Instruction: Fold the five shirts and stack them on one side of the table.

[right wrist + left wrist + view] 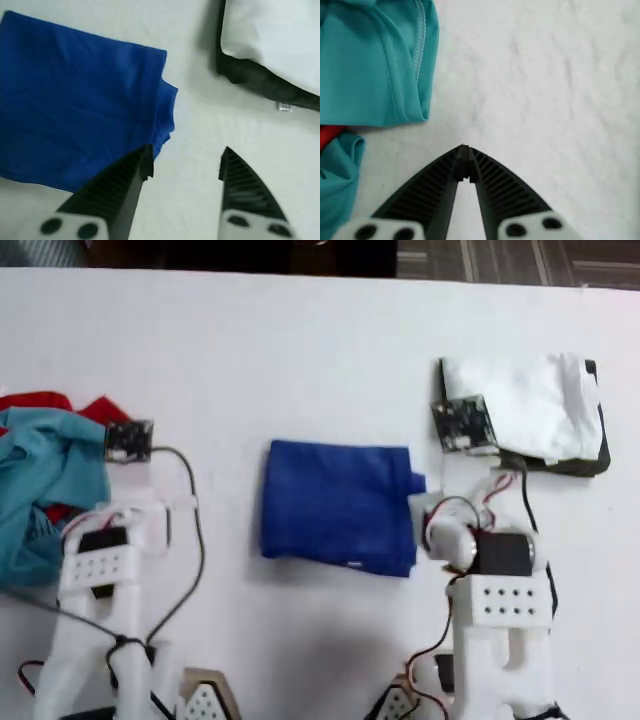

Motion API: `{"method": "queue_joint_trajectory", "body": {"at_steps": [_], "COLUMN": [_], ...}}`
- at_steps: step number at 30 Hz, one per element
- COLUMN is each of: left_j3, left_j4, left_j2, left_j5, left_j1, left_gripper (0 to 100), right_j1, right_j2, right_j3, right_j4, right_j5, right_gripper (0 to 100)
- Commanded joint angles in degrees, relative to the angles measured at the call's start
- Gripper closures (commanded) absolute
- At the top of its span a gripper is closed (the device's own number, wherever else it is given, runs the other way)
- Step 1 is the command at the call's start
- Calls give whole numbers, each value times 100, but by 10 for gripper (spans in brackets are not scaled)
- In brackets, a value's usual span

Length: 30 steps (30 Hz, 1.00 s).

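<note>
In the middle of the desk a blue shirt is lying folded into a neat rectangle. At the far right a folded white shirt is resting on top of a folded black shirt, forming the start of the stack. At the left edge a teal shirt and a red shirt are lying crumpled together, not yet folded.

The right fingers are standing apart and holding nothing. One is hanging over the right edge of the blue shirt and the other over bare desk just beside it. The left fingers are pressed together and empty, hovering over bare desk just beside the teal shirt.

The step in hand is probably the move of the blue shirt onto the stack, with two shirts stacked and two waiting. The next move is likely calling for the right fingers to drop and close on that right edge, catching all the folded layers at once. A small flap is sticking out at the corner there, so gripping only the top layer could pull the fold open on the way to the white shirt.
</note>
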Motion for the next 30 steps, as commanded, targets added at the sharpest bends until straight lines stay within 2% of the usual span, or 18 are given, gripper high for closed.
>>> {"method": "queue_joint_trajectory", "body": {"at_steps": [1,5,11,17,30], "left_j3": [154,251,251,251,251], "left_j4": [-536,-756,-756,-756,-756], "left_j2": [88,105,114,114,123], "left_j5": [193,193,193,158,158], "left_j1": [-44,-35,-26,114,123], "left_gripper": [972,972,972,972,972], "right_j1": [-488,-848,-716,-699,-629], "right_j2": [558,1745,3521,4769,6756], "right_j3": [-466,-932,-2145,-3279,-4193], "right_j4": [66,66,646,1341,1314], "right_j5": [-712,-1046,-1793,-1846,-1855], "right_gripper": [691,690,687,687,689]}}
